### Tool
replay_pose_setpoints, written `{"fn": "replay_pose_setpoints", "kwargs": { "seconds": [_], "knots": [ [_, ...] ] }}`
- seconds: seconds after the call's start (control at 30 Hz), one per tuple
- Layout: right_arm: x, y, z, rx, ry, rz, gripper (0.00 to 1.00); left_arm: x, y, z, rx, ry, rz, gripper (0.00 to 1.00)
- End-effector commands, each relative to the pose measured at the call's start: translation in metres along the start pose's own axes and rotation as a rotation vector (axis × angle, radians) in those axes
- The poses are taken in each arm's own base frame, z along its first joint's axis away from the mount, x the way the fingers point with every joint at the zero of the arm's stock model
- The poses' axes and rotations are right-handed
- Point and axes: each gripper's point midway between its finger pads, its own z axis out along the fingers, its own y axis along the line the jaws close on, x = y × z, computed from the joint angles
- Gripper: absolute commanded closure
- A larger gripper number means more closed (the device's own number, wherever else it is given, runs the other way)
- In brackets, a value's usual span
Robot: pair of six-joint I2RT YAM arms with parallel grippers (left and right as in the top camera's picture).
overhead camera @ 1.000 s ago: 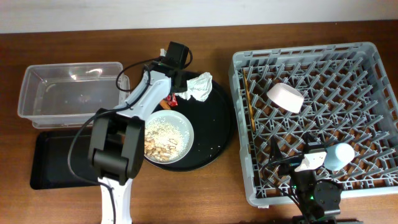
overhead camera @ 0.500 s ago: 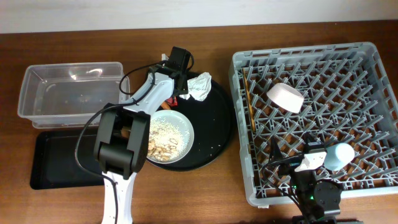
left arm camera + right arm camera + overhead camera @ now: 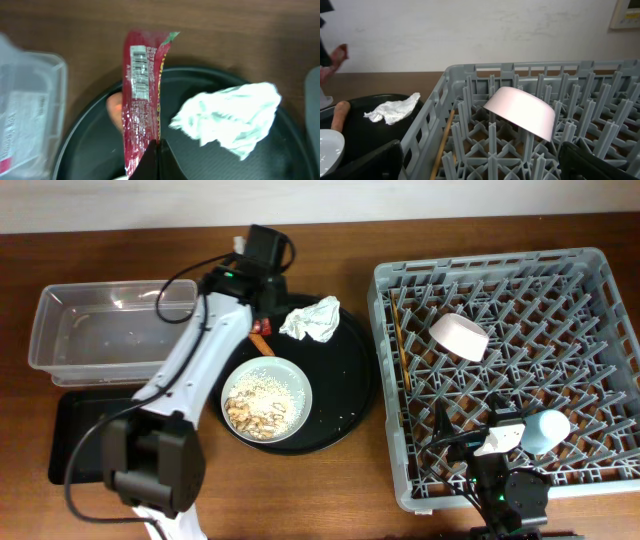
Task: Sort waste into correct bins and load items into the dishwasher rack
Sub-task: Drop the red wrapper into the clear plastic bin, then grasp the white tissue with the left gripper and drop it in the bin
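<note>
My left gripper (image 3: 158, 150) is shut on the red sauce packet (image 3: 142, 95), which hangs above the back left rim of the round black tray (image 3: 345, 405). From overhead the gripper (image 3: 262, 302) sits between the clear tub (image 3: 110, 325) and the crumpled napkin (image 3: 312, 318). The napkin (image 3: 230, 117) lies on the round tray. A pale plate (image 3: 267, 398) holds rice and brown scraps. In the grey rack (image 3: 600, 300) lie the white bowl (image 3: 459, 337), the blue cup (image 3: 548, 430) and the chopsticks (image 3: 401, 340). My right gripper (image 3: 480, 165) stands open over the rack's near edge, empty.
A shallow black rectangular tray (image 3: 85, 435) lies in front of the clear tub. An orange-brown food piece (image 3: 263, 346) rests on the round tray near the plate. The left arm (image 3: 190, 370) crosses the table from the front left.
The left gripper closed on the red packet and lifted it leftwards and back off the round tray. The left arm swung left with it. The right arm stayed still.
</note>
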Motion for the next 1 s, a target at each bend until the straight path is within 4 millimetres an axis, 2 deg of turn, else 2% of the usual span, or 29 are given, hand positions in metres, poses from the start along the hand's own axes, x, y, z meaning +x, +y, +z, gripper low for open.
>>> {"fn": "replay_pose_setpoints", "kwargs": {
  "seconds": [0.0,0.03,0.07,0.1,0.2,0.23,0.27,0.3,0.33,0.37,0.43,0.47,0.53,0.57,0.6,0.67,0.7,0.73,0.83,0.9,0.97],
  "knots": [
    [0.002,0.0,0.0,-0.005,0.001,-0.006,0.02,-0.029,0.075,-0.023,-0.081,-0.052,-0.206,1.0],
    [0.002,0.0,0.0,-0.005,0.0,-0.006,0.02,-0.029,0.094,-0.021,-0.104,-0.043,-0.265,1.0],
    [0.002,0.0,0.0,-0.005,0.001,-0.006,0.02,-0.03,0.125,-0.017,-0.144,-0.033,-0.341,1.0],
    [0.002,0.0,0.0,-0.005,0.0,-0.006,0.02,-0.031,0.141,-0.015,-0.16,-0.034,-0.373,1.0],
    [0.002,0.0,0.0,-0.005,0.0,-0.006,0.02,-0.033,0.184,-0.013,-0.208,-0.039,-0.449,1.0],
    [0.002,0.0,0.0,-0.005,0.0,-0.006,0.02,-0.032,0.192,-0.011,-0.22,-0.032,-0.462,1.0],
    [0.002,0.0,0.0,-0.005,0.0,-0.006,0.02,-0.029,0.198,-0.005,-0.229,-0.02,-0.472,0.96],
    [0.002,0.0,0.0,-0.005,0.0,-0.006,0.02,-0.032,0.204,0.003,-0.234,-0.028,-0.484,0.49],
    [0.002,0.0,0.0,-0.005,0.0,-0.006,0.02,-0.042,0.206,0.009,-0.218,-0.063,-0.495,0.26],
    [0.002,0.0,0.0,-0.005,0.0,-0.006,0.02,-0.046,0.2,0.009,-0.177,-0.07,-0.486,0.26],
    [0.002,0.0,0.0,-0.005,0.0,-0.006,0.02,-0.057,0.159,-0.003,0.014,-0.062,-0.389,0.33],
    [0.002,0.0,0.0,-0.005,0.0,-0.006,0.02,-0.055,0.147,-0.007,0.012,-0.058,-0.353,0.33],
    [0.002,0.0,0.0,-0.005,0.0,-0.006,0.02,-0.044,0.1,-0.005,0.059,-0.028,-0.192,0.39],
    [0.002,0.0,0.0,-0.005,0.0,-0.006,0.02,-0.036,0.066,-0.001,0.091,-0.015,-0.027,0.39],
    [0.002,0.0,0.0,-0.005,0.0,-0.006,0.02,-0.023,0.021,0.009,0.133,-0.004,0.162,0.39],
    [0.002,0.0,0.0,-0.005,0.0,-0.006,0.02,-0.005,-0.027,0.03,0.167,0.002,0.335,0.39],
    [0.002,0.0,0.0,-0.005,0.0,-0.006,0.02,0.001,-0.038,0.038,0.159,0.004,0.36,0.39],
    [0.002,0.0,0.0,-0.005,0.0,-0.006,0.02,0.013,-0.058,0.053,0.167,0.014,0.395,0.38],
    [0.002,0.0,0.0,-0.005,0.0,-0.006,0.02,0.04,-0.091,0.084,0.19,0.041,0.453,0.29],
    [0.002,0.0,0.0,-0.005,0.0,-0.006,0.02,0.056,-0.1,0.102,0.191,0.068,0.474,0.28],
    [0.002,0.0,0.0,-0.005,0.0,-0.006,0.02,0.062,-0.1,0.116,0.175,0.078,0.45,0.29]
  ]
}}
